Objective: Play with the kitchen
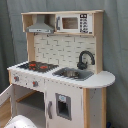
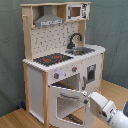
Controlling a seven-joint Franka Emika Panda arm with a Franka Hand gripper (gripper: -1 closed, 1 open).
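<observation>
Just beyond the white robot gripper (image 2: 88, 99), in the second exterior view: the swung-open windowed oven door (image 2: 66, 104) of the tall white and light-wood toy kitchen (image 2: 62, 57), standing on the wood floor (image 2: 15, 119). Gripper right at the door's free edge, possibly touching; finger opening cannot be told, nor any hold. Risks: pushing sideways against the hinge, straining it or tipping the light cabinet; slipping off the thin edge; wrist (image 2: 103, 106) clipping the door frame.
</observation>
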